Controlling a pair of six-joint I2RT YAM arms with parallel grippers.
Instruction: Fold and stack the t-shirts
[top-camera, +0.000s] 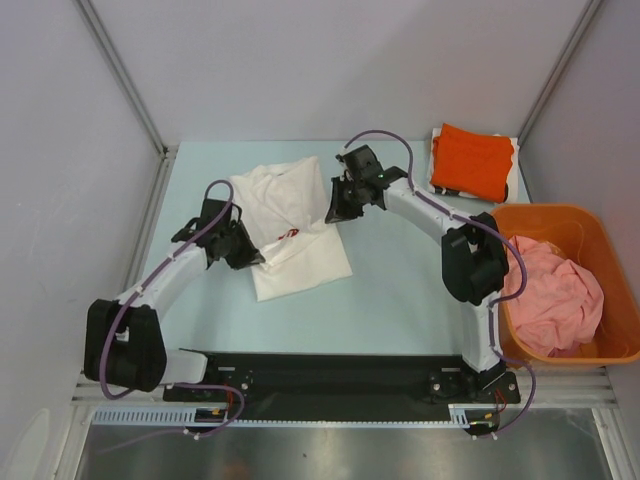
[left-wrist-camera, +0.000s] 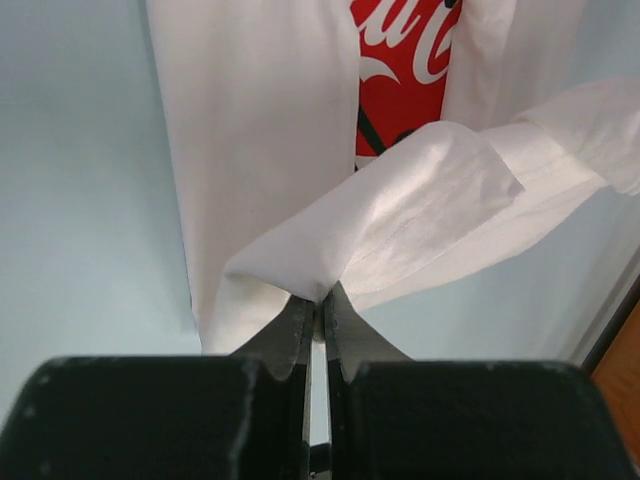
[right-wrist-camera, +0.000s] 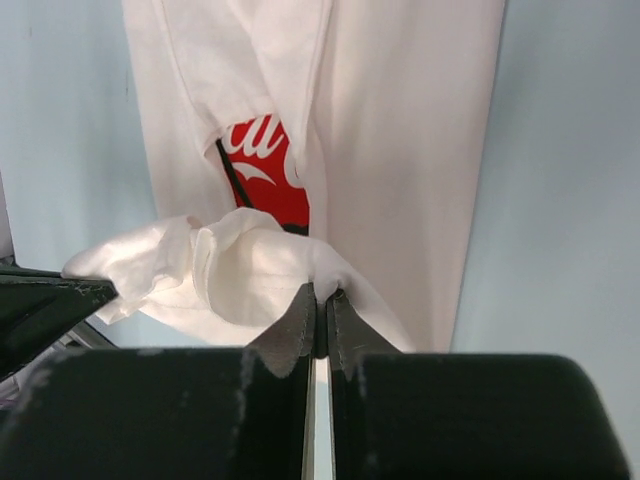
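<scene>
The left hand has its two fingers pressed together on a raised fold of the white t-shirt. The cloth peaks right at the fingertips and drapes away to either side. The right hand is likewise clamped on the same shirt, pinching a bunched edge, with a rumpled lump of cloth just to the left of its fingertips in its own wrist view.

The white t-shirt lies between the two hands on the pale surface. It is partly doubled over, with most of the cloth spread flat beyond each hand. Its red print with white lettering shows through a gap between the folded layers, straight ahead of the left hand and slightly left of centre ahead of the right hand.

The orange t-shirt lies folded, well apart from the right hand, farther out and to its right near the far corner. The pink t-shirt is crumpled inside the orange basket, which sits to the right of the right hand and nearer the arm bases, beside that arm's elbow.
</scene>
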